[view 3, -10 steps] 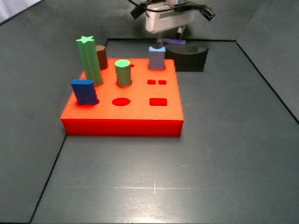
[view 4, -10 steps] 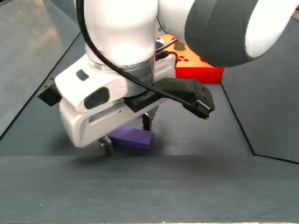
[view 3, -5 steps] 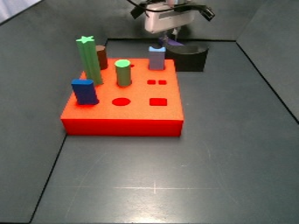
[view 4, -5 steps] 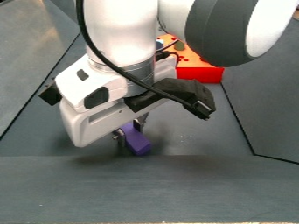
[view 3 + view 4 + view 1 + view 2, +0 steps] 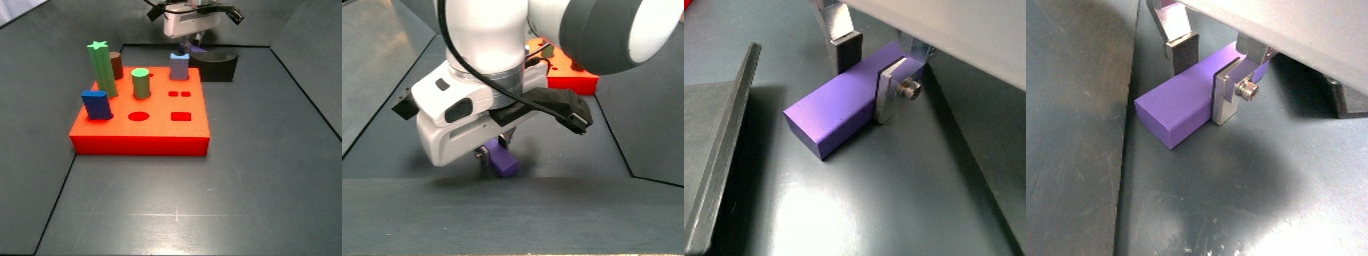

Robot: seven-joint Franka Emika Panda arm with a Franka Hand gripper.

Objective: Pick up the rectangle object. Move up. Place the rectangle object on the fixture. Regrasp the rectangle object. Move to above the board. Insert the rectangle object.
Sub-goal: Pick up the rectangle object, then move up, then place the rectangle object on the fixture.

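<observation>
My gripper hangs at the back of the table, above and just behind the black fixture. It is shut on the rectangle object, a purple bar. In both wrist views the bar sticks out slantwise past the silver fingers, which clamp one end of it. In a side view the bar rests on the table under the gripper. The red board lies in front, to the left of the fixture.
On the board stand a green star peg, a green round peg, a grey-blue peg and a dark blue block. A brown cylinder stands behind them. A dark corner of the fixture shows in a wrist view.
The purple bar has gone from lying loose under the open gripper to being clamped in it. The gripper has stayed at the same height.
</observation>
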